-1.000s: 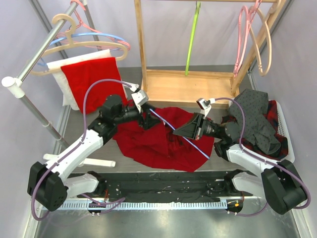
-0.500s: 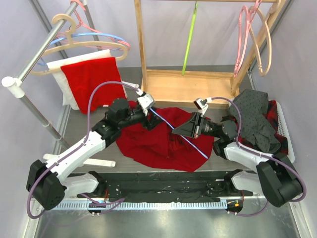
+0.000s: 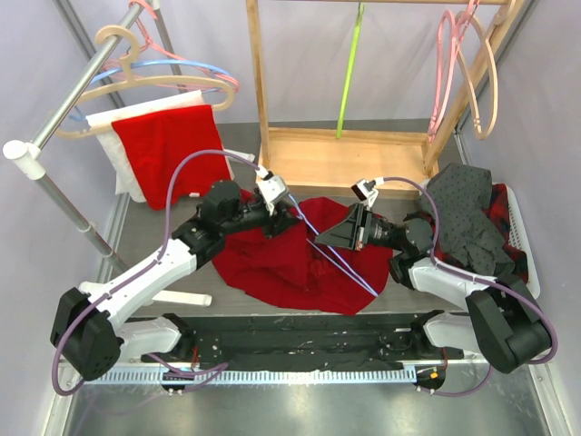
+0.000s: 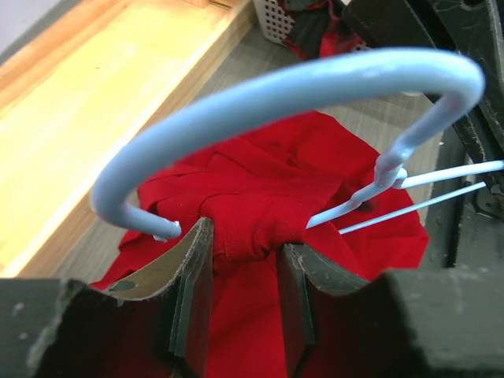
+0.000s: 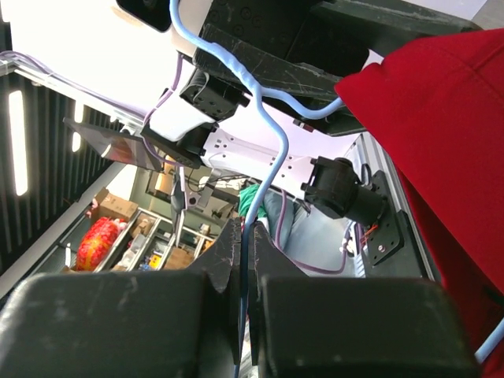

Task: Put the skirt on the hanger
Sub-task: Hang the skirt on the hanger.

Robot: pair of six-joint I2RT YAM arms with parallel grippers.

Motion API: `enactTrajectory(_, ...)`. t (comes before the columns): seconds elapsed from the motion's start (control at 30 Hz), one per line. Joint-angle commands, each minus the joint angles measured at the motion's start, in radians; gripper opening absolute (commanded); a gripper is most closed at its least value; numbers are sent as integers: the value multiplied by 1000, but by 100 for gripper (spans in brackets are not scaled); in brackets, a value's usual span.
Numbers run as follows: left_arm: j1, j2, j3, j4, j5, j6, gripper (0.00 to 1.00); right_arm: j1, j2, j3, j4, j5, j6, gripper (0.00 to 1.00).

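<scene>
The red skirt (image 3: 281, 268) lies crumpled on the table between the arms. My left gripper (image 3: 289, 216) sits at its far edge. In the left wrist view the left gripper (image 4: 244, 240) has its jaws pressed on a bunched fold of the skirt (image 4: 260, 181). The hook of the light blue wire hanger (image 4: 315, 79) arcs just above that fold. My right gripper (image 3: 320, 243) hangs over the skirt's right half, and the hanger (image 3: 349, 270) slants across the cloth. In the right wrist view the right gripper (image 5: 250, 244) is shut on the hanger (image 5: 272, 169), with the skirt (image 5: 441, 118) at upper right.
A wooden rack (image 3: 345, 159) stands at the back with a green hanger (image 3: 349, 77) and pink and beige hangers (image 3: 463, 64). A white basket (image 3: 522, 236) at right holds dark clothes. At left a metal rail (image 3: 54, 118) carries hangers and a red cloth (image 3: 168, 145).
My left gripper has moved right to the hanger's hook and its jaws have narrowed onto a fold of the skirt. The right gripper has turned slightly with the hanger.
</scene>
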Motion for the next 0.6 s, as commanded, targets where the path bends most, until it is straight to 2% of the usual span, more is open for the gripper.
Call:
enactTrajectory(0.0,-21,22,35,82,217,-100,27,9,17,59,280,-7,-7,1)
enactTrajectory(0.07,-21,24,28,99,266,-108,28,9,20,69,280,-12,3,1)
enactTrajectory(0.17,-20,12,9,131,256,-122,37,9,24,72,290,-18,16,1)
enactTrajectory(0.27,-20,0,-3,169,210,-134,56,9,19,67,300,-21,31,1)
enactTrajectory(0.37,-20,-4,-14,211,185,-149,65,9,16,62,304,-21,43,1)
enactTrajectory(0.43,-20,6,-9,217,194,-154,65,9,20,61,309,-19,45,1)
enactTrajectory(0.5,-20,16,-3,212,233,-163,58,9,22,61,313,-15,46,1)
enactTrajectory(0.53,-20,26,2,208,251,-168,52,11,25,62,312,-15,46,1)
enactTrajectory(0.57,-20,41,3,203,263,-171,40,11,25,64,315,-13,46,1)
